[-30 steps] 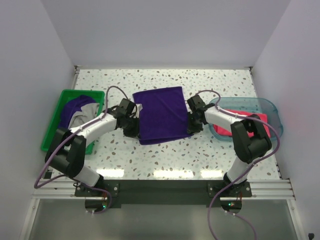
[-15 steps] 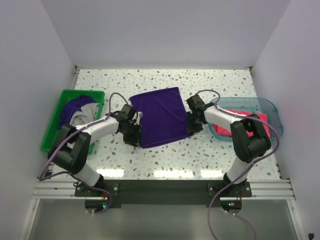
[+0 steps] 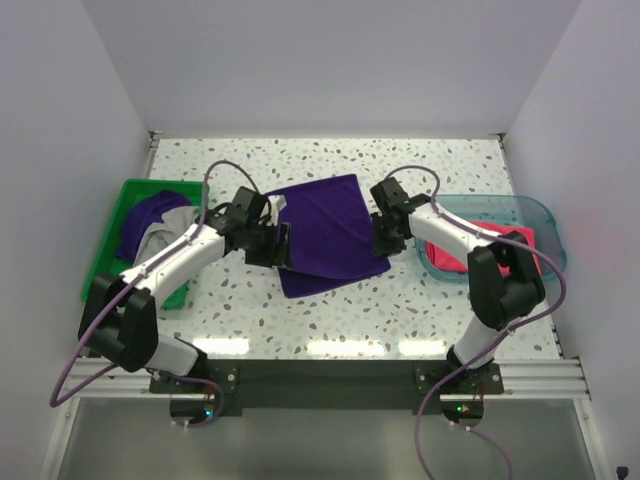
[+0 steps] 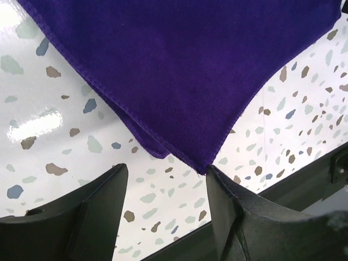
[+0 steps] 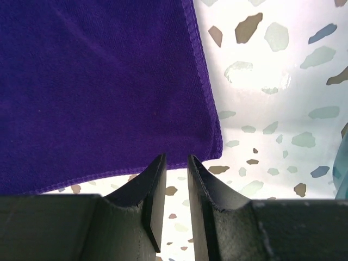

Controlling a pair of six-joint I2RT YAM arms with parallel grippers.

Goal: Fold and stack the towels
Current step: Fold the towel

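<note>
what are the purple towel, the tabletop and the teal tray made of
The purple towel looks like soft cloth, maybe microfibre or terry: matte fuzzy nap, stitched hem. The tabletop has a glossy terrazzo look, white with coloured flecks and glare patches; stone or printed laminate, I cannot tell. The teal tray seems glossy translucent plastic: tinted, see-through walls.

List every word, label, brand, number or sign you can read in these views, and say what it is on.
None. No readable word, label, number or sign shows on the purple towel, the green bin, the teal tray or the table in any view.
</note>
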